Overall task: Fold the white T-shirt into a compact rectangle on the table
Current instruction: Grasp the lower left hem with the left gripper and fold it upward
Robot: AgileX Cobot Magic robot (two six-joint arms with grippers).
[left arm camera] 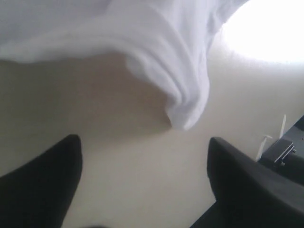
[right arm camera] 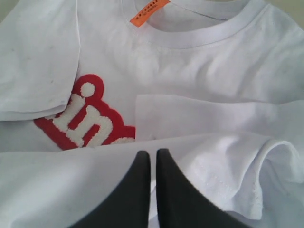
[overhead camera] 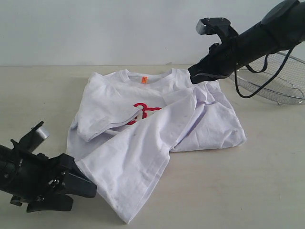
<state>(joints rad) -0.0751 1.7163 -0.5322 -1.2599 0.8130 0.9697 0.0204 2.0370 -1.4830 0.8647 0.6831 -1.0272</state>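
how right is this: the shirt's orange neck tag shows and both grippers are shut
Only the right gripper is shut. The left gripper is open: the left wrist view shows its jaws wide apart with nothing between them. The orange neck tag on the white T-shirt does show.

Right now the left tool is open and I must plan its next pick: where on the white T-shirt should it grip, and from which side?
Probably the free corner of the diagonal flap of the white T-shirt, in front of the left tool. Come in low from the left along the table: that edge faces the open jaws, with nothing lying over it.
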